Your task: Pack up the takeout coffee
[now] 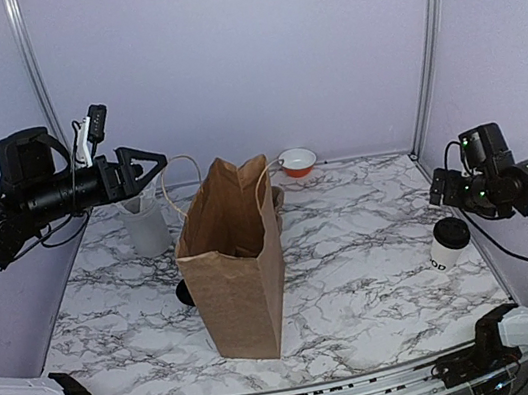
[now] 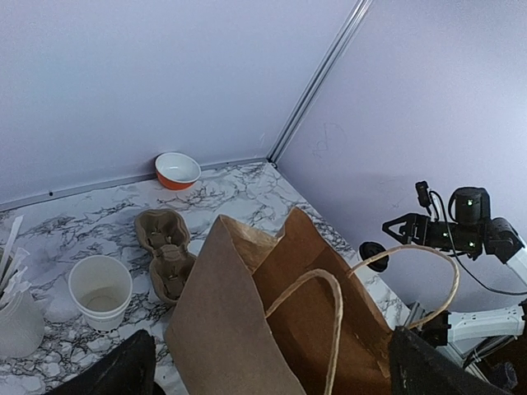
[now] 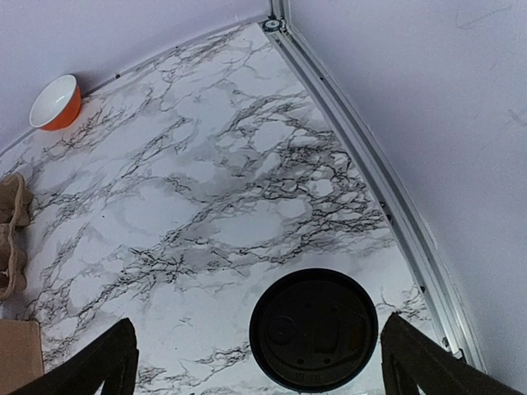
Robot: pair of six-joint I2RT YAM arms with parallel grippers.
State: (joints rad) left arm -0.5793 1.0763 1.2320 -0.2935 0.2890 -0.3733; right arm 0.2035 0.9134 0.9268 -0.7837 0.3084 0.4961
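Note:
The takeout coffee (image 1: 449,246), a small white cup with dark lettering and a black lid, stands at the right edge of the table. In the right wrist view its lid (image 3: 313,329) lies between my fingers, nearer the right one. My right gripper (image 1: 443,196) (image 3: 257,322) is open and hovers just above the cup without touching it. A brown paper bag (image 1: 233,253) (image 2: 247,313) stands open in the middle. My left gripper (image 1: 155,161) (image 2: 272,336) is open, raised at the bag's left. A bag handle (image 2: 416,251) loops up to its right finger.
A white tumbler with cutlery (image 1: 145,222) (image 2: 16,317) stands at the left. A plain white cup (image 2: 100,288) and a brown pulp carrier (image 2: 165,255) sit behind the bag. An orange bowl (image 1: 298,161) (image 3: 56,103) is at the back. A dark round thing (image 1: 185,294) lies by the bag's left side.

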